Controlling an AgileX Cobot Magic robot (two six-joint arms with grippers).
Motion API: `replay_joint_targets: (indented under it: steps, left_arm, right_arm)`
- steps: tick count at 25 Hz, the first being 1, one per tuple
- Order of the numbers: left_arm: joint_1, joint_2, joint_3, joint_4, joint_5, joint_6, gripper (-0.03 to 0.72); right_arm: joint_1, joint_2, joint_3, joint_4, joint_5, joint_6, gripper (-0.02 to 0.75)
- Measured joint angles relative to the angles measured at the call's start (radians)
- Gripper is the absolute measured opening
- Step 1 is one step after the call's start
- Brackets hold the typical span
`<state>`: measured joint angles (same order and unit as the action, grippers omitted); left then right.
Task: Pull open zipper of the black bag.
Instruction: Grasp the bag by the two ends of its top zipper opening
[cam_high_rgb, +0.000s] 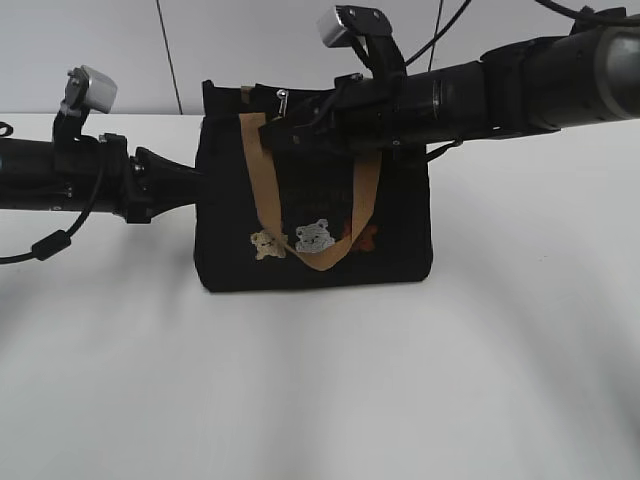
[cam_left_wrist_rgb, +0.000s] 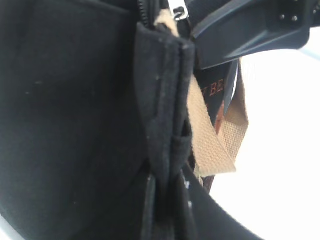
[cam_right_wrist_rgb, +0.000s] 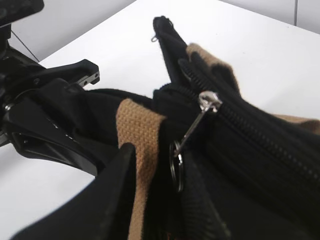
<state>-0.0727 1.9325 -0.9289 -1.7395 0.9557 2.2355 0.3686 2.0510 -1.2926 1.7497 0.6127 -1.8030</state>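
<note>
The left gripper (cam_high_rgb: 190, 180) clamps the black bag's (cam_high_rgb: 230, 200) left edge. The right gripper (cam_right_wrist_rgb: 150, 200), part-open, straddles the zipper (cam_right_wrist_rgb: 209, 102); grip undeterminable.

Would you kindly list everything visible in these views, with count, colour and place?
bag: one, black, upright on the middle of the table
handles: two, tan, at the bag's top; one loops down the front
bear designs: small, white and brown, low on the bag's front
zipper: one, silver with ring pull, on the bag's top, ring hanging
table: one, white, under everything
left gripper: one, black, clamped on the bag's left edge
right gripper: one, black, at the bag's top by the ring pull
</note>
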Motion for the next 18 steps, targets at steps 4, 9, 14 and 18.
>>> replay_joint_targets:
  steps: [4,9,14,18]
  left_arm:
    - [0.0,0.0,0.0,0.0,0.0,0.0,0.046]
    - [0.0,0.0,0.0,0.0,0.001,0.0,0.046]
    - [0.0,0.0,0.0,0.001,0.001,0.0,0.046]
    - [0.0,0.0,0.0,0.002,0.002,0.0,0.046]
  right_arm:
    - [-0.003,-0.011,0.001,-0.026,-0.013,0.014,0.155]
    - [-0.005,-0.02,0.002,-0.051,-0.037,0.024,0.049]
    - [-0.007,-0.032,0.002,-0.115,-0.049,0.092,-0.001]
    - [-0.008,-0.067,0.002,-0.247,-0.064,0.208,-0.015]
